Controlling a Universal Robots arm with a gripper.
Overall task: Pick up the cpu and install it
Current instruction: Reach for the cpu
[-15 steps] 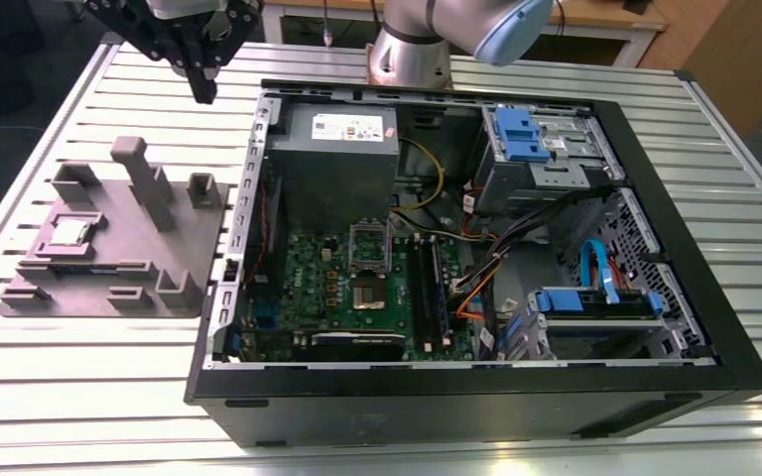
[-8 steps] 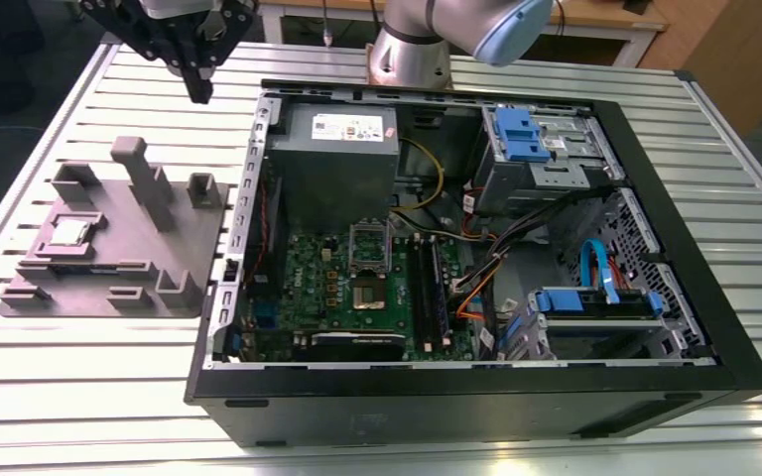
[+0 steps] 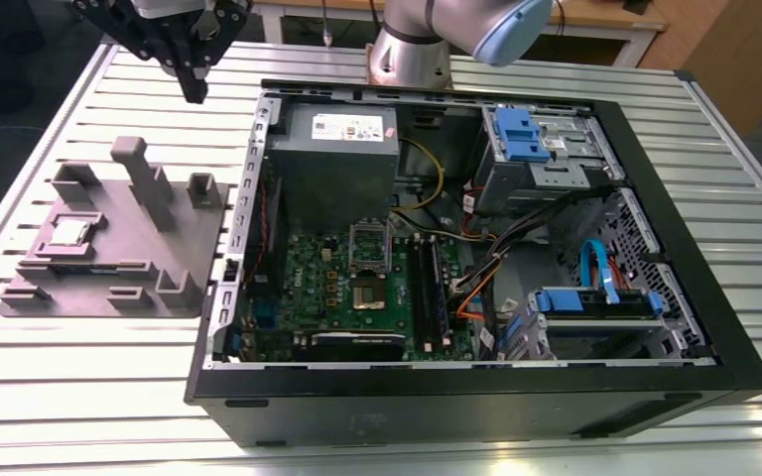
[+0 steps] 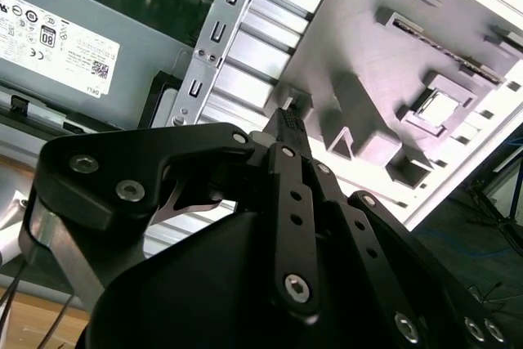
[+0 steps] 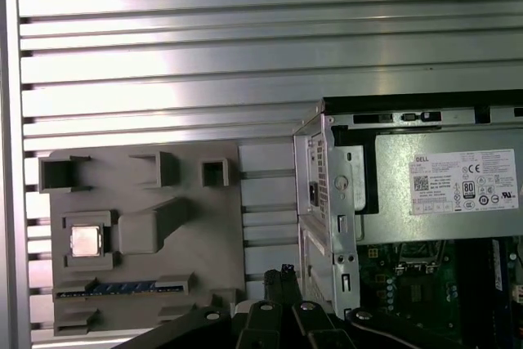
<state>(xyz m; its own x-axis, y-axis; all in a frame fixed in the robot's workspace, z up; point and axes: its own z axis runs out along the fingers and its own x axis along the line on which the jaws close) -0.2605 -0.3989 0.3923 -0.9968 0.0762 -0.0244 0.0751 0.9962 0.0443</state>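
The cpu [image 3: 70, 233] is a small shiny square chip lying in a recess of the grey holder block [image 3: 156, 238] on the table, at the exterior view's left of the open computer case [image 3: 487, 397]. It also shows in both wrist views, as the cpu [image 5: 86, 240] and the cpu [image 4: 441, 105]. My gripper [image 3: 195, 94] hangs high above the table behind the block, fingers together and holding nothing. Its black fingertips [image 4: 288, 120] meet in a point. On the motherboard, the silver socket frame [image 3: 369, 241] stands hinged up above the socket [image 3: 365, 295].
A large grey power-supply box [image 3: 334, 139] fills the case's back corner nearest the gripper. Drive cages with blue clips [image 3: 527, 134], cables [image 3: 487, 248] and memory sticks [image 3: 431, 288] crowd the case. The slatted metal table [image 3: 76, 397] surrounds the case and the block.
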